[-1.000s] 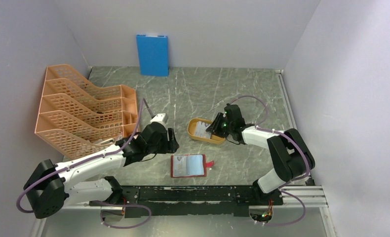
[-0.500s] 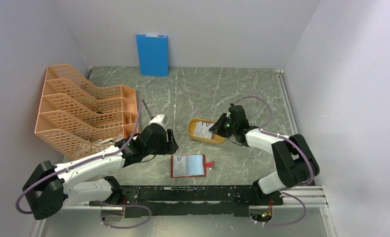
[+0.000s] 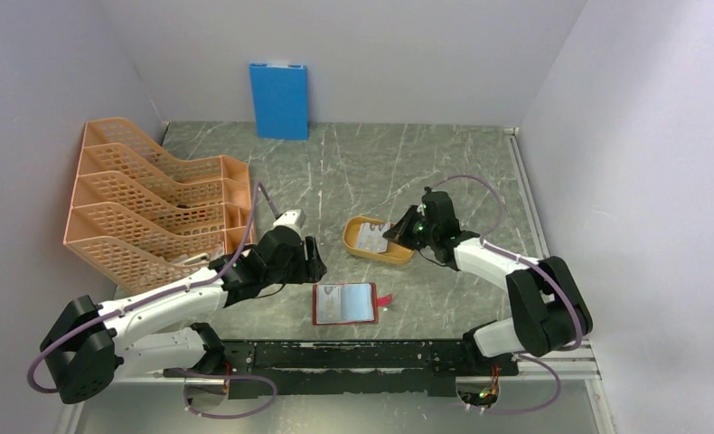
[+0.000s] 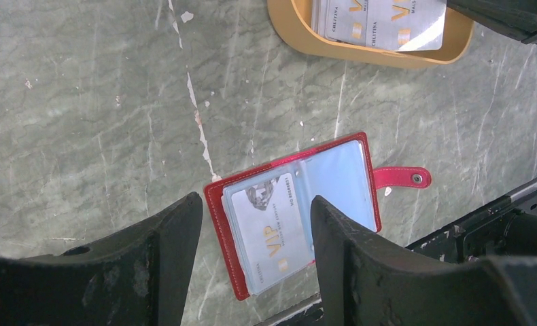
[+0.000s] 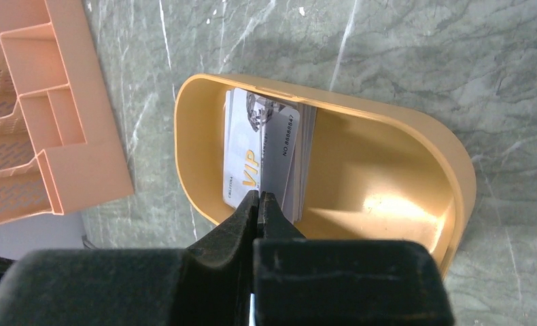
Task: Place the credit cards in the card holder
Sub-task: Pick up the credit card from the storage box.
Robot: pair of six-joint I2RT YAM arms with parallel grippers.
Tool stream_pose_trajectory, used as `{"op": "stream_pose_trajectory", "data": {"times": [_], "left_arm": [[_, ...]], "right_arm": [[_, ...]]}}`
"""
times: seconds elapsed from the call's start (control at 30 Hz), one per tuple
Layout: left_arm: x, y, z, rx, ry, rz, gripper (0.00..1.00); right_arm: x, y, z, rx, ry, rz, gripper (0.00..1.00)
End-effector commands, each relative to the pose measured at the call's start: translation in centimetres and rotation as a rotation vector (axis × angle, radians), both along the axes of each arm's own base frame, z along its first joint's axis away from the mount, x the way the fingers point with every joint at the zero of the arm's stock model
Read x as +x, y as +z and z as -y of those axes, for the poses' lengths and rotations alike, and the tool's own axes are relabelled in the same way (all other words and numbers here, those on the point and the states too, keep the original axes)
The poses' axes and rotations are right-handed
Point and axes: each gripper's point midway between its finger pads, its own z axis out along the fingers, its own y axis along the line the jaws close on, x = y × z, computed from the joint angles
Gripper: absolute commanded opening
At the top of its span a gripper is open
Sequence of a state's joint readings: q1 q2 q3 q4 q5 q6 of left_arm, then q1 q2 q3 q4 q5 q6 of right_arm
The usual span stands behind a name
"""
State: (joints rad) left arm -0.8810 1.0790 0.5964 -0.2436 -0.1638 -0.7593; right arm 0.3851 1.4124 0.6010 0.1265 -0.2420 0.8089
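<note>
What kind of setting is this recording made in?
Probably a robot test booth: plain white walls box in a grey-green marbled tabletop holding an orange mesh file rack and a blue upright board.

Green marbled table [image 3: 380, 172]: card holder [image 3: 343, 303], tray [image 3: 348, 237], rack [image 3: 155, 203].

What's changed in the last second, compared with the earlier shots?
The right gripper closed its jaws at the edge of the credit cards in the tray; its elbow swung right. A grip isn't clear. The left gripper, card holder and cards kept their places.
</note>
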Motion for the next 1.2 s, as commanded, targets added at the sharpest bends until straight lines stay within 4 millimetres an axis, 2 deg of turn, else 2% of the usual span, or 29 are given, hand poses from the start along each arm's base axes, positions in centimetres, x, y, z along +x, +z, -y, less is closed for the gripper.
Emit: {"op": "stream_pose_trajectory", "data": {"times": [0.0,0.2,0.47,0.73,0.87,1.0,1.17], "left_arm": [[0.0,0.9,0.5,-0.036,-0.012,0.019,0.64],[0.2,1.2,0.4,-0.031,-0.009,0.028,0.64],[0.6,2.0,0.2,-0.028,0.006,0.052,0.64],[0.9,3.0,0.0,-0.025,0.022,0.069,0.64],[1.0,3.3,-0.4,-0.029,0.037,0.08,0.64],[0.8,3.1,-0.7,-0.037,0.049,0.08,0.64],[0.5,3.1,-0.8,-0.046,0.046,0.072,0.64]], "right_arm": [[-1.1,0.1,0.3,0.017,-0.009,-0.05,0.0],[-1.1,1.6,-0.3,0.07,-0.023,-0.077,0.0],[-0.7,4.8,-1.0,0.157,-0.098,-0.146,0.0],[-2.1,6.7,-0.8,0.308,-0.222,-0.332,0.0],[-2.9,8.1,-1.2,0.328,-0.22,-0.417,0.0],[-3.0,10.1,-1.4,0.364,-0.207,-0.38,0.0],[-3.5,10.9,-1.2,0.352,-0.173,-0.333,0.0]]}}
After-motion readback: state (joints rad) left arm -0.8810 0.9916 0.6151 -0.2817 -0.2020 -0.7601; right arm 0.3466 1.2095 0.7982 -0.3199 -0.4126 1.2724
